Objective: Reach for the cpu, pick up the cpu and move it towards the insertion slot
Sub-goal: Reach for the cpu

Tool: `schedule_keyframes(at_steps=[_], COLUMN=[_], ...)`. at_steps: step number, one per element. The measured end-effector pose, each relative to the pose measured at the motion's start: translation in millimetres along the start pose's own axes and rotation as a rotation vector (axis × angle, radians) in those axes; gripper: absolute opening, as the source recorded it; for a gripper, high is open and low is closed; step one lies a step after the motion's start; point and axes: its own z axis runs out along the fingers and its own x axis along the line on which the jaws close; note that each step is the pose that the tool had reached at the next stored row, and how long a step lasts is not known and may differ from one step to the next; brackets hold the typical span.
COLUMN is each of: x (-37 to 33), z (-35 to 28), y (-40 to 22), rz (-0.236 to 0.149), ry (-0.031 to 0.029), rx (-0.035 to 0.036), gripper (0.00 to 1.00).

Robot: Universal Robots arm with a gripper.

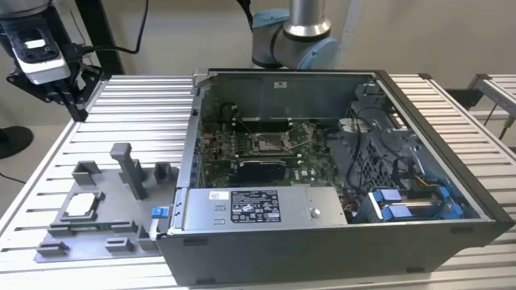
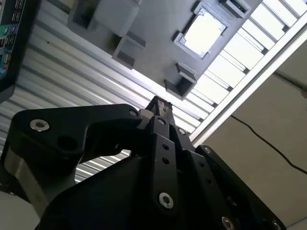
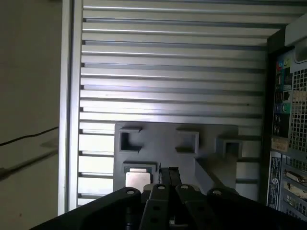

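Grey plastic makes up the fixture tray (image 1: 103, 246) at the lower left of the exterior view, lying flat on the slatted aluminium table (image 1: 137, 115). The cpu (image 1: 82, 204) sits flat in a square recess on the side of that tray towards the frame's left edge, its pale metal top facing up. An upright grey post (image 1: 129, 169) rises from the tray between the cpu and the computer case (image 1: 322, 248).

The case lies open-side up, filling the centre and right of the frame. The insertion slot (image 1: 270, 142) shows as a silver-framed square on the green board in the middle of the case, with a labelled power supply (image 1: 258, 208) below it near the front wall. The cpu is outside the case and well apart from the slot.

At the upper left of the exterior view the gripper (image 1: 57, 87) hangs over the far end of the table, well apart from the tray. In both wrist views its black fingers (image 2: 165, 143) (image 3: 163, 173) are pressed together at the tips with nothing between them. The cpu (image 2: 204, 32) (image 3: 138, 178) lies in its recess beyond the fingertips, untouched. The first wrist view also shows the case's rear port panel (image 3: 285, 110).
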Motion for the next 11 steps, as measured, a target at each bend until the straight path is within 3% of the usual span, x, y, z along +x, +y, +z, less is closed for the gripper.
schedule_keyframes(at_steps=[5, 11], x=[11.0, 21.0], z=[0.0, -0.5], y=[-3.6, -21.6], rz=[0.000, 0.000], ry=[-0.0003, -0.0002], rx=[-0.0001, -0.0001], gripper=[0.00, 0.00])
